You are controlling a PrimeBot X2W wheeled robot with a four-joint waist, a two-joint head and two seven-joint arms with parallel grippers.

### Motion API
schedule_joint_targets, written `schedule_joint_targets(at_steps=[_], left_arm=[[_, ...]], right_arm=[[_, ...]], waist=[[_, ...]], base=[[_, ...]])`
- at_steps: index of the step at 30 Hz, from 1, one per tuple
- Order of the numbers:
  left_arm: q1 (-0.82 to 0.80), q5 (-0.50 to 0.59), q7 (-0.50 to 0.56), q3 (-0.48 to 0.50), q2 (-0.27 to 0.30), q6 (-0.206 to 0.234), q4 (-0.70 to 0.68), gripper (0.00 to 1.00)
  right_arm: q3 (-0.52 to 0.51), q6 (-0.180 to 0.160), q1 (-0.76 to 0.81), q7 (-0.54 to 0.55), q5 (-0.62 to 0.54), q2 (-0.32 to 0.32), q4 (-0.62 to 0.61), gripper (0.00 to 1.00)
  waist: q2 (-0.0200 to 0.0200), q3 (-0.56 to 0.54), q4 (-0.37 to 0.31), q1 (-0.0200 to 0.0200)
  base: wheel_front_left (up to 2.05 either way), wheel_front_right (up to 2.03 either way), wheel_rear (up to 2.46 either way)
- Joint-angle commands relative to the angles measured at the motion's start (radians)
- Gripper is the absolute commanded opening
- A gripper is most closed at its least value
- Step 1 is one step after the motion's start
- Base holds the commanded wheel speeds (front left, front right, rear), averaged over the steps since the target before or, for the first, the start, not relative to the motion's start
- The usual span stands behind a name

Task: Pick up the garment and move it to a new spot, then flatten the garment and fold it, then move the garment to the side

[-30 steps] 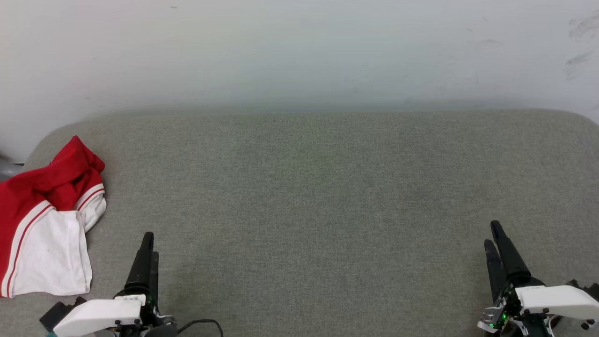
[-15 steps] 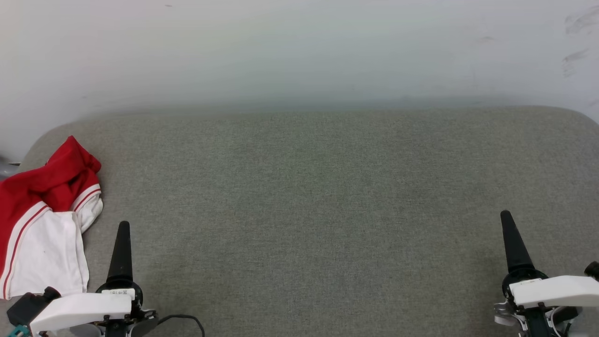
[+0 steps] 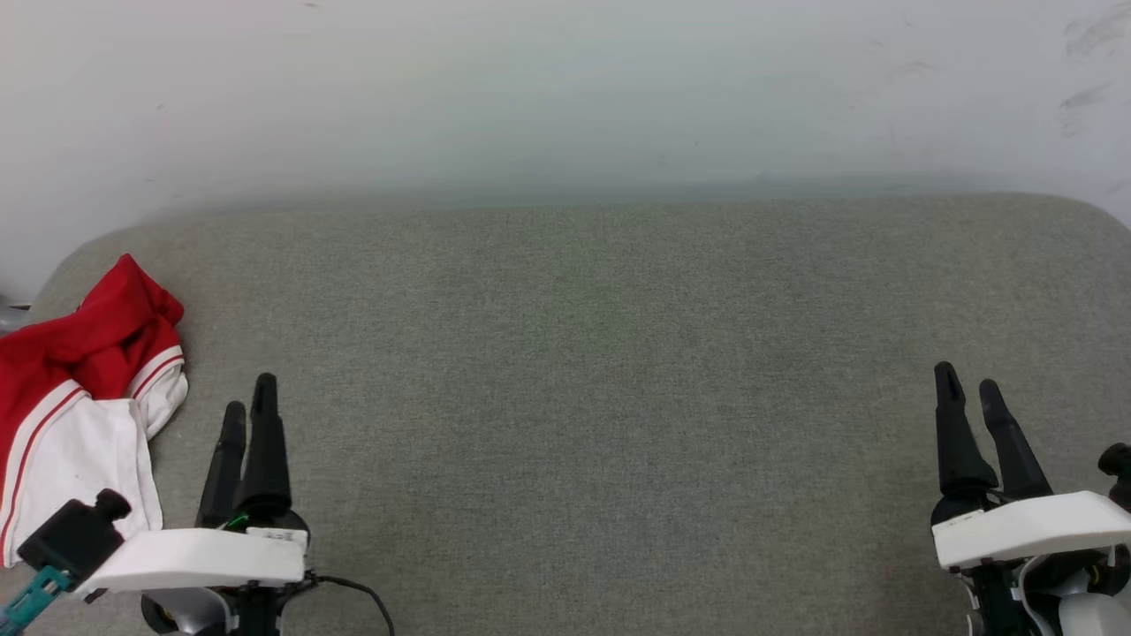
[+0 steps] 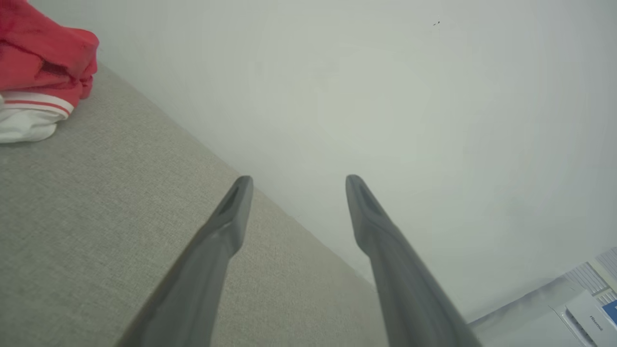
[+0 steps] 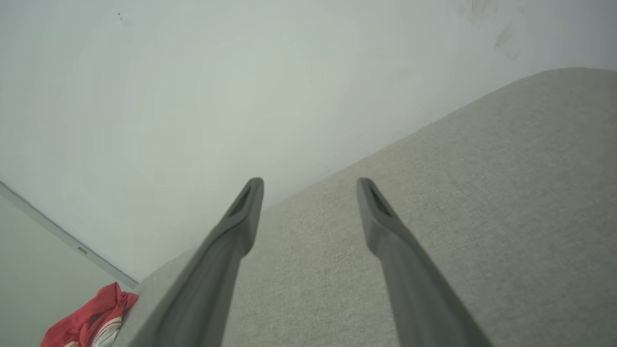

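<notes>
The garment [image 3: 79,389] lies crumpled at the left edge of the grey cushion [image 3: 583,371] (its white part nearer to the robot). The left gripper [image 3: 249,394] and the right gripper [image 3: 966,377] both have their fingers apart, holding nothing.

A broad grey-green desk covered in woven fabric [image 3: 618,371], with rounded far corners, stands against a plain off-white wall [image 3: 530,97]. Dark scuff marks [image 3: 1085,97] smudge the wall at the upper right of the head view. In the left wrist view a white ribbed appliance with small lettering [image 4: 581,311] sits past the desk's end. In the right wrist view a thin dark strip [image 5: 62,236] crosses the pale surface beyond the desk's edge. The light is soft and even.
</notes>
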Motion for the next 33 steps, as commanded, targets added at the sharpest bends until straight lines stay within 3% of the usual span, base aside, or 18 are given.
schedule_joint_targets(at_steps=[1,17,24,33], left_arm=[[-0.004,0.041,-0.010,-0.012,0.002,0.004,-0.028,1.00],[0.034,0.399,-0.056,-0.164,0.003,0.092,-0.069,1.00],[0.039,0.503,-0.081,-0.222,0.025,0.141,-0.065,1.00],[0.041,0.595,-0.101,-0.271,0.046,0.170,-0.022,1.00]], right_arm=[[0.007,0.000,-0.027,-0.010,-0.044,-0.007,-0.021,1.00],[0.048,0.000,-0.003,-0.057,-0.325,-0.017,-0.033,1.00],[0.093,0.000,0.000,-0.081,-0.442,-0.024,-0.025,1.00],[0.112,0.000,-0.005,-0.103,-0.535,-0.017,-0.037,1.00]], waist=[[0.0000,0.000,0.000,0.0000],[0.0000,0.007,-0.010,0.0000],[0.0000,0.013,-0.015,0.0000],[0.0000,0.020,-0.018,0.0000]], base=[[0.00,0.00,0.00],[0.00,0.00,0.00],[0.00,0.00,0.00],[0.00,0.00,0.00]])
